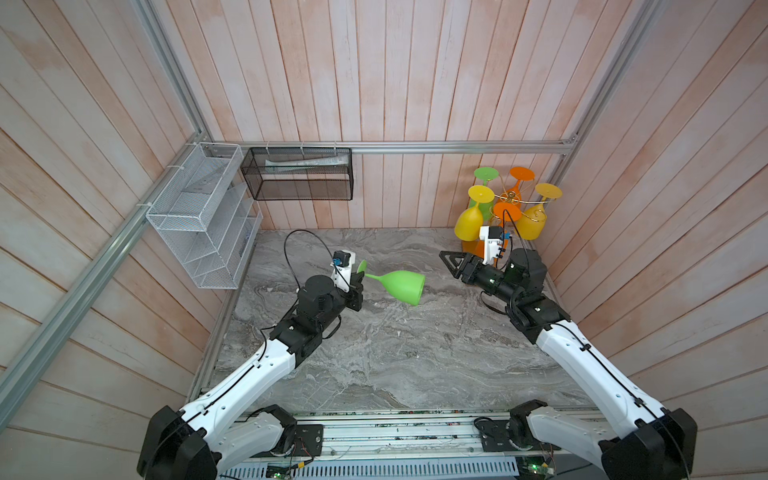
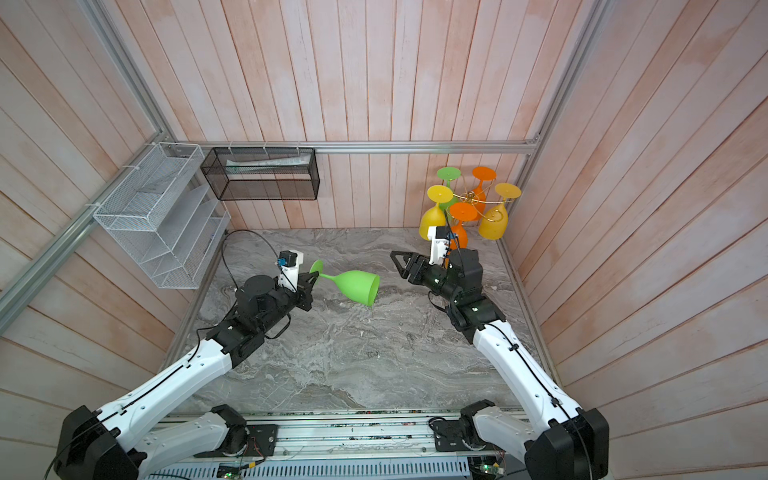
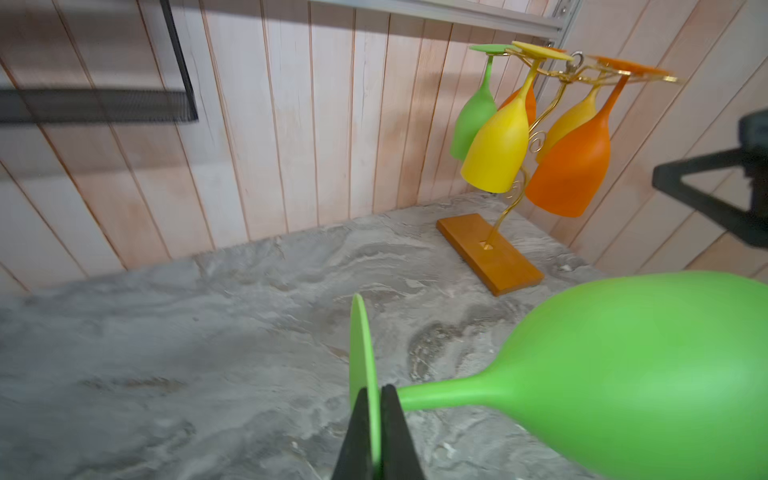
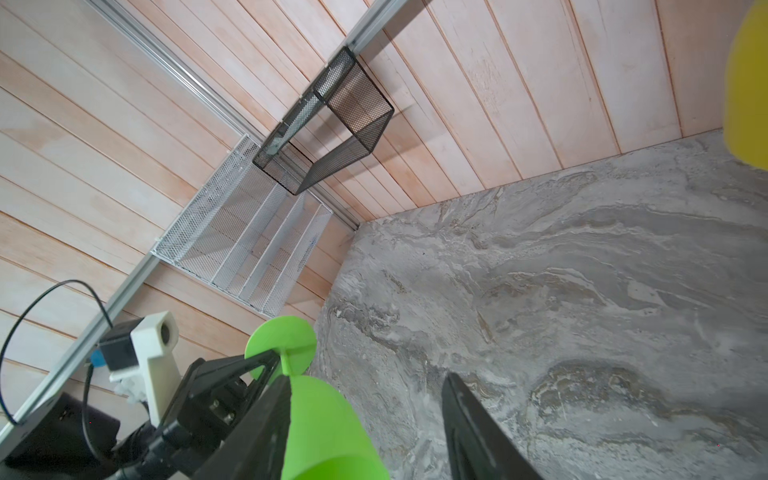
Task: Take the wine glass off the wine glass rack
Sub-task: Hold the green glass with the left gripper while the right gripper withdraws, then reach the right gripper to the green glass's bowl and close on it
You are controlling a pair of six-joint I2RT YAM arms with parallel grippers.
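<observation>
Six wine glasses in all. Five hang bowl-down from the wine glass rack [image 3: 492, 255]: two yellow, two orange and one green. The sixth, the green wine glass [image 1: 403, 286], is off the rack and is held sideways in the air. The left claw [image 3: 379, 399] is pinched on the rim of its round foot, and the stem and bowl jut away from that claw towards the right claw [image 1: 449, 261]. The bowl's rim is clear of the surface.

The right claw is spread with nothing in it, and in both top views a gap separates it from the bowl. The rack stands just behind it, in the far corner.

There are two wire-mesh baskets, both beyond the left claw. The white basket [image 1: 199, 216] hangs on the side wall and the black basket [image 1: 297, 174] on the back wall.

The worktop [image 1: 395, 353] is grey veined marble. Pale pinkish plank walls [image 1: 374, 83] enclose it on three sides, and aluminium rails [image 1: 415, 146] run along them.
</observation>
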